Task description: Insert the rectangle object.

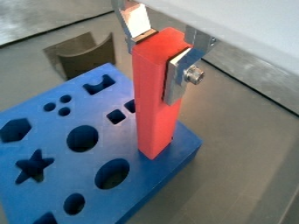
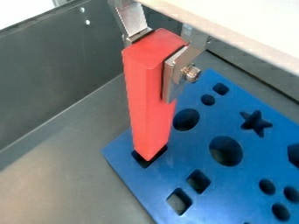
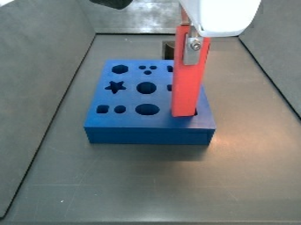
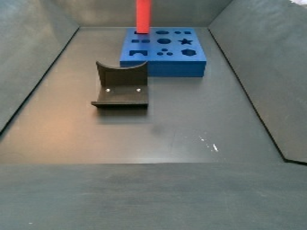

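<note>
1 big blue block [image 3: 135, 110] with shaped holes lies flat on the floor, so a piece can go straight down into it. The red-orange bar [image 1: 158, 96] stands upright, its low end just above a hole at the block's corner. The gripper [image 1: 162, 54] pinches the bar near its top, fingers [image 1: 181, 74] tight on both sides, likely to keep it straight. The dark grey curved holder [image 4: 121, 86] sits well apart.

Silver-fingered gripper [image 1: 160, 54], white housing
</note>
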